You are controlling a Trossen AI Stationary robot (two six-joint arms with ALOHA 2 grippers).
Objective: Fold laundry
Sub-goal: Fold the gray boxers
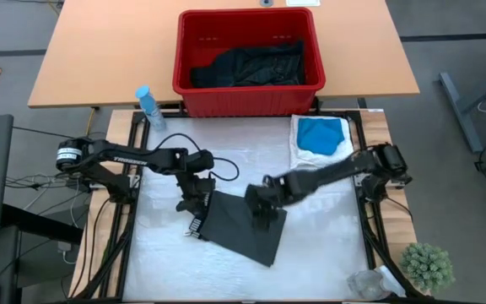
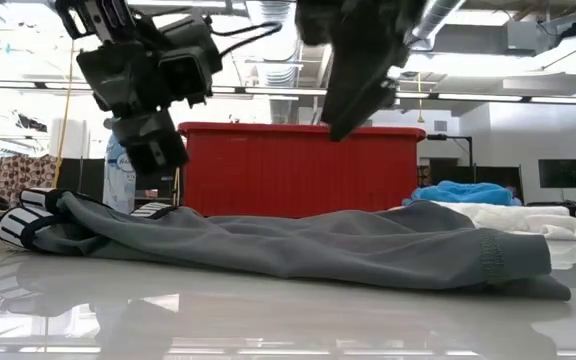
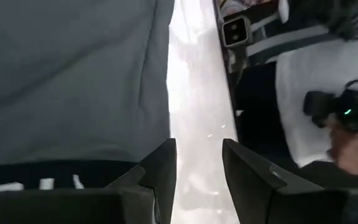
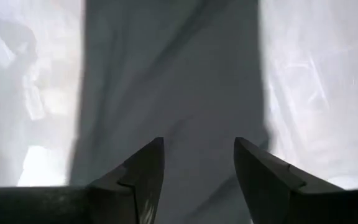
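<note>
grey garment point(image 3: 73, 81), parted fingers point(image 3: 157, 171), white table point(image 3: 194, 93)

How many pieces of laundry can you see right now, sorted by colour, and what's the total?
Dark grey: 1, the grey garment lying flat on the table
Teal: 1, the teal garment folded on the white one
White: 1, the white garment at the table's far right
Black: at least 1, the black clothes in the red basket; separate pieces cannot be told
Total: at least 4

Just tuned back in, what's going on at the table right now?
A dark grey garment lies flattened mid-table. The left gripper hovers open at its striped waistband edge, and the right gripper hovers open over its middle; neither holds cloth. A teal garment sits on a white one at the far right corner. Black clothes wait in the red basket.
</note>
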